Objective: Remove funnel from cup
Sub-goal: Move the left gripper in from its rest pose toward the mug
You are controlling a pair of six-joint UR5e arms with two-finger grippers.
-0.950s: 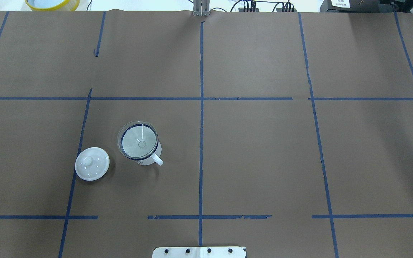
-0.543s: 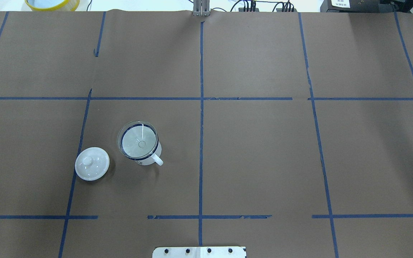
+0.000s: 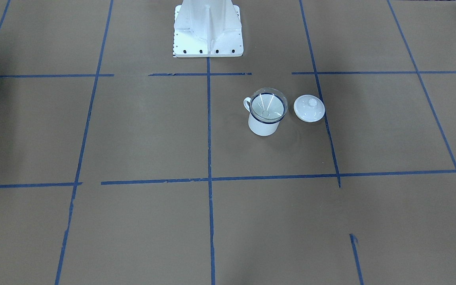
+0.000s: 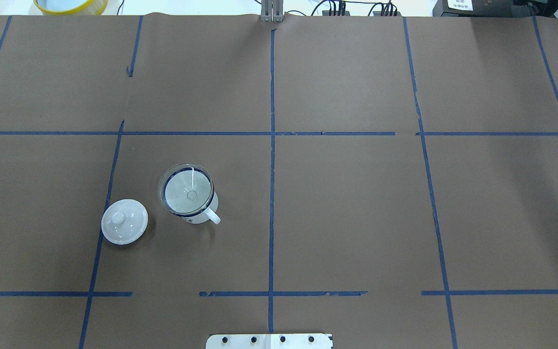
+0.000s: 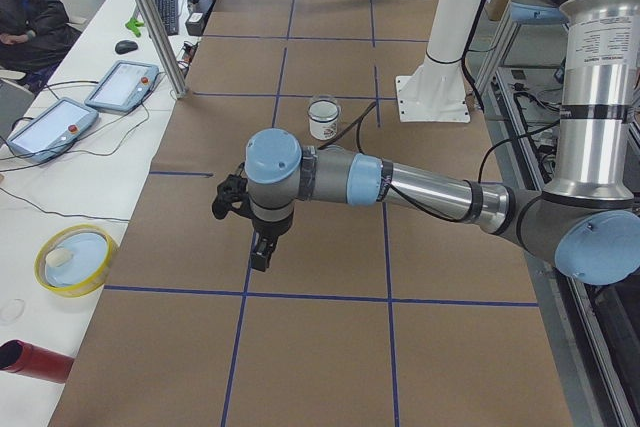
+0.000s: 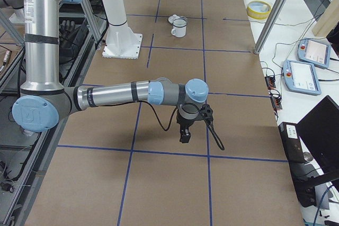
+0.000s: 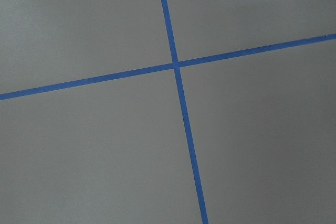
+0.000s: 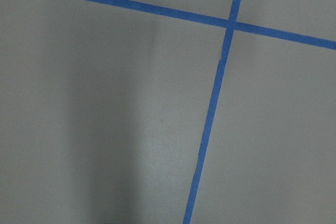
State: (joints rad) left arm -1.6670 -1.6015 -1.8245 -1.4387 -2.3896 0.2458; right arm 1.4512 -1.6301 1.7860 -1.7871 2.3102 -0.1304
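Note:
The white cup [image 4: 200, 216] with a dark blue rim stands upright on the brown table, left of centre in the overhead view. The clear funnel [image 4: 187, 191] sits in its mouth. Both also show in the front-facing view, cup [image 3: 263, 126] and funnel [image 3: 268, 103]. The cup is small in the left view [image 5: 323, 119] and the right view [image 6: 179, 26]. My left gripper [image 5: 258, 252] and right gripper [image 6: 185, 136] hang above bare table, far from the cup. They show only in the side views, so I cannot tell whether they are open or shut.
A white domed lid [image 4: 124, 221] with a knob lies on the table beside the cup. The robot base [image 3: 208, 27] stands at the table's near edge. A yellow bowl [image 4: 70, 5] and tablets [image 5: 122, 84] lie off the table's far side.

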